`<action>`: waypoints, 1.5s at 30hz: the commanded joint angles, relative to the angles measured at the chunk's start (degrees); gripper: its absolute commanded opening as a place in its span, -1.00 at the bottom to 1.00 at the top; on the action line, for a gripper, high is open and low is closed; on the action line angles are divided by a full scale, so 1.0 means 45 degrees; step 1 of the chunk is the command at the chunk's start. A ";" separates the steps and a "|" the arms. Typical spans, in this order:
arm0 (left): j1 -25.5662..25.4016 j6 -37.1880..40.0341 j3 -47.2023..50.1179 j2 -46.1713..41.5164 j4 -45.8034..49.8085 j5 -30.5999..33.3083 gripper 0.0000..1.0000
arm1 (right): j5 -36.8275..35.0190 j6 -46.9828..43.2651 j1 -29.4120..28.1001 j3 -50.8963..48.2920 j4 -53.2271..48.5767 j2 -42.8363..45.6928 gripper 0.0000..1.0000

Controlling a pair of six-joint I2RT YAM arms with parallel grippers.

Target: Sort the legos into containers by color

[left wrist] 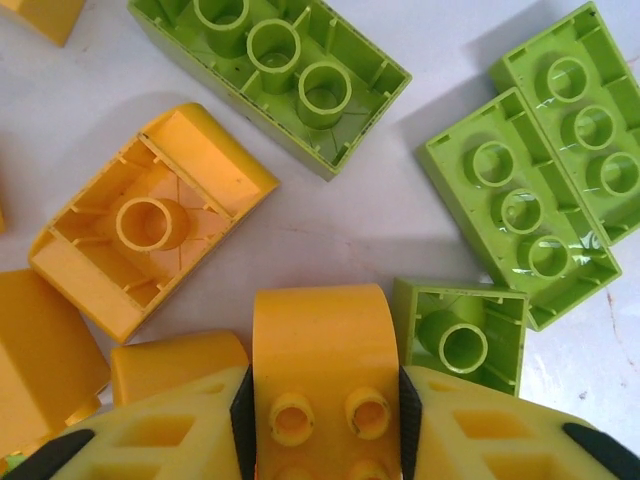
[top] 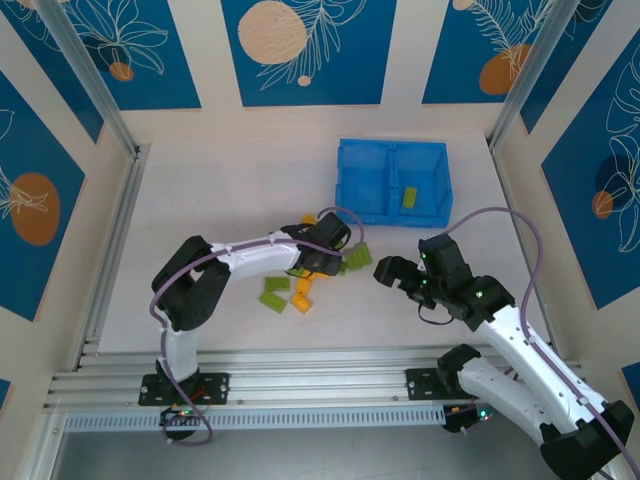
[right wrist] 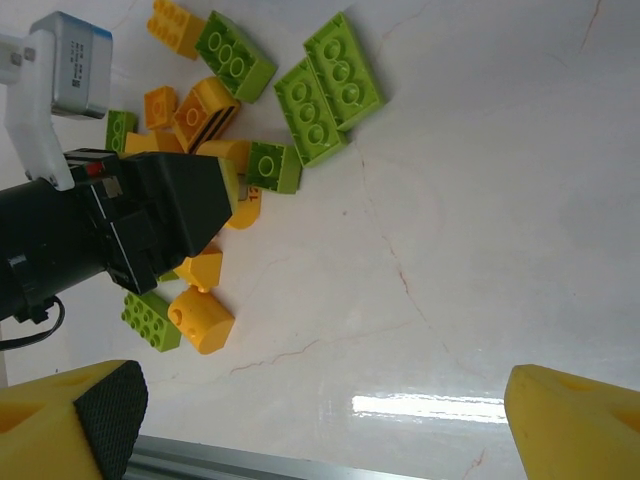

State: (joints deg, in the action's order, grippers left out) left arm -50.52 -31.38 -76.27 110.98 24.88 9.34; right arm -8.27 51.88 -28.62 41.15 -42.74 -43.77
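My left gripper (left wrist: 325,425) is shut on a rounded orange-yellow lego (left wrist: 320,345), its black pads pressed against both sides. It sits low in the pile of legos (top: 300,290) at mid-table. Around it lie an overturned yellow brick (left wrist: 150,220) and lime green bricks (left wrist: 515,205), (left wrist: 275,60), (left wrist: 460,335). The blue bin (top: 392,215) stands behind and to the right; its right compartment holds one green brick (top: 409,196). My right gripper (top: 395,272) hovers open to the right of the pile, with nothing between its fingers (right wrist: 100,420). The right wrist view also has a yellow cylinder brick (right wrist: 200,318) and two long green bricks (right wrist: 325,95).
The left arm's black wrist (right wrist: 120,225) lies across the pile. An aluminium rail (top: 300,365) runs along the near edge and another (top: 110,250) along the left side. Bare white tabletop (right wrist: 450,200) spreads under my right gripper.
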 commanded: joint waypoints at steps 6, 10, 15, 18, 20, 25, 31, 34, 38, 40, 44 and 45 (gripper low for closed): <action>-0.0265 0.0364 -0.0408 0.0220 0.0891 0.0548 -0.36 | 0.0428 0.0112 0.0052 0.0636 0.0055 -0.0025 0.88; -0.0335 0.0581 -0.0568 -0.0521 0.1061 0.0730 -0.38 | 0.0376 0.0128 0.0032 0.0788 -0.0050 0.0000 0.88; -0.0350 0.0842 -0.1115 -0.1468 0.1248 0.0951 -0.39 | 0.0256 0.0161 0.0032 0.0905 -0.0062 0.0056 0.88; -0.0345 0.1211 -0.1758 -0.1820 0.1156 0.0985 -0.40 | 0.0183 0.0171 0.0032 0.0991 -0.0053 0.0058 0.88; -0.0335 0.1606 -0.2344 -0.1822 0.0963 0.1043 -0.40 | 0.0179 0.0190 0.0032 0.1017 -0.0038 0.0058 0.88; -0.0309 0.3154 -0.4721 -0.0516 0.0082 0.1552 -0.41 | 0.0047 0.0246 0.0013 0.1032 -0.0033 0.0122 0.88; 0.0367 0.4745 -1.0199 0.3782 0.0271 0.2660 -0.43 | -0.0134 0.0346 -0.0026 0.1074 -0.0400 0.0450 0.88; 0.0759 0.4526 -1.3248 0.5983 0.0946 0.2513 -0.44 | -0.0294 0.0469 -0.0065 0.1050 -0.0656 0.0821 0.88; 0.1106 0.3901 -1.5708 0.8038 0.1210 0.2473 -0.44 | -0.0349 0.0664 -0.0133 0.1077 -0.1018 0.1386 0.88; 0.1204 0.3758 -1.5732 0.8310 0.0790 0.2242 -0.37 | -0.0408 0.0713 -0.0158 0.1125 -0.1177 0.1612 0.88; 0.1241 0.3862 -1.5717 0.8369 0.0671 0.0855 0.09 | -0.0561 0.0669 -0.0200 0.1226 -0.1477 0.1831 0.88; 0.1227 0.3857 -1.5706 0.8280 0.0792 0.0649 0.12 | -0.0568 0.0654 -0.0202 0.1228 -0.1514 0.1855 0.88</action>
State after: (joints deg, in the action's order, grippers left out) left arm -44.73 -13.82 -143.74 149.93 28.67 16.34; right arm -9.54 54.04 -28.93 44.97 -47.40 -36.16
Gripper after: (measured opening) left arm 0.549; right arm 0.939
